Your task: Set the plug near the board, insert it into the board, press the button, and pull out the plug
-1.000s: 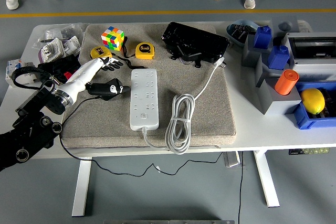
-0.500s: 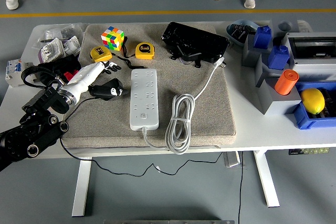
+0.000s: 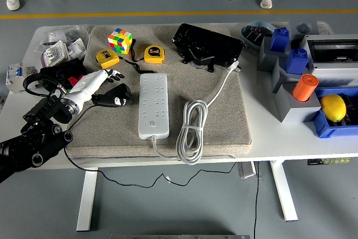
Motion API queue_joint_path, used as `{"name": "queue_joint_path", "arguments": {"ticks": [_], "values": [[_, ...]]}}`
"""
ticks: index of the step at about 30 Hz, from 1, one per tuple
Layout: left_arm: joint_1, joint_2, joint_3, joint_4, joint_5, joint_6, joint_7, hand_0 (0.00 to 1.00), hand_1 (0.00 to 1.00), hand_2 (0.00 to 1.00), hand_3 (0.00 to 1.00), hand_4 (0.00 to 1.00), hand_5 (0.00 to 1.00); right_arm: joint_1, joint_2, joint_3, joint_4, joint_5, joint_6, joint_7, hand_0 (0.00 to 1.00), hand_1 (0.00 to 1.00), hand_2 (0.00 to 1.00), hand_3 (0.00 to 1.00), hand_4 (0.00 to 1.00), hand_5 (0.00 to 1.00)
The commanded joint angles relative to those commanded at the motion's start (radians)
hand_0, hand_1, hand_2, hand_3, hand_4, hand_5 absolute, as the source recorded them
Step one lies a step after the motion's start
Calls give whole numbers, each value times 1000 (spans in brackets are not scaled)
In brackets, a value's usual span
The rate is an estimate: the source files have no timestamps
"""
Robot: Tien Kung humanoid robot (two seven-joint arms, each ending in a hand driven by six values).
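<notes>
Pulled back slightly toward left edge since a second ago: left hand [image 3: 106, 75], and black plug [image 3: 114, 97] shifted a touch left with it, further from the strip. Left hand now at mat's left side, fingers loosely extended, holding nothing as far as visible; fingertips close above plug's upper left, contact unclear. Plug lying on grey mat [image 3: 224, 127], just below and right of hand, long axis roughly left-right, nose pointing right toward white power board [image 3: 153, 105]. Black cord trailing off plug's left end toward table edge. Board just right of plug, near but apart, long axis running near-to-far, button at near end. Likely step: getting hold of plug before carrying it rightward to board. Left hand the only hand near; right hand not in view.

Counts, left to right: one plug, two yellow tape measures [image 3: 107, 56], one colour cube [image 3: 119, 40], one board, one coiled white cable [image 3: 190, 130], one black case [image 3: 207, 46].
</notes>
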Motion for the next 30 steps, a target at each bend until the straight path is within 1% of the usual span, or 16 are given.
{"name": "queue_joint_path", "arguments": {"ticks": [2,3,8,9,13,14,16,20,21,26,27,30], "values": [[-6,-4,12,11,-7,-2,3,679,672,695,730,998,359,0,0,1,0,0,-1,0,724,728,721,620,998,655],[-7,-5,15,14,-10,-3,4,645,640,627,708,998,306,0,1,1,0,0,-1,1,724,727,721,619,998,654],[-17,-12,38,34,-25,15,-5,645,640,627,708,998,306,-2,0,0,-1,2,-3,3,724,727,721,619,998,654],[-21,-14,44,40,-26,20,-5,564,575,573,620,991,239,-2,0,-1,-2,3,-3,3,723,726,721,618,998,654],[-32,-23,68,62,-36,31,-8,564,575,573,620,991,239,-1,0,0,0,-1,-4,3,723,726,721,618,998,654],[-35,-26,75,71,-42,34,-9,529,535,565,589,962,194,0,0,0,1,-2,-4,3,723,726,720,616,998,653],[-40,-30,85,82,-52,39,-11,529,535,565,589,962,194,0,0,1,1,-3,-4,3,723,726,720,616,998,653],[-46,-32,101,91,-69,48,-18,529,535,565,589,962,194,-1,-1,-1,1,-3,-5,4,723,726,720,616,998,653],[-47,-33,104,94,-74,50,-20,470,510,556,566,938,171,-2,-1,-2,1,-2,-5,4,723,727,720,617,998,652],[-51,-35,112,99,-95,80,-45,470,510,556,566,938,171,-1,0,1,1,-4,-6,4,723,727,720,617,998,652],[-52,-36,117,101,-96,85,-47,421,463,498,540,873,110,0,0,1,1,-5,-6,4,723,727,720,615,998,652],[-53,-39,127,105,-94,91,-43,421,463,498,540,873,110,0,0,2,2,-7,-6,4,723,727,720,615,998,652]]}}
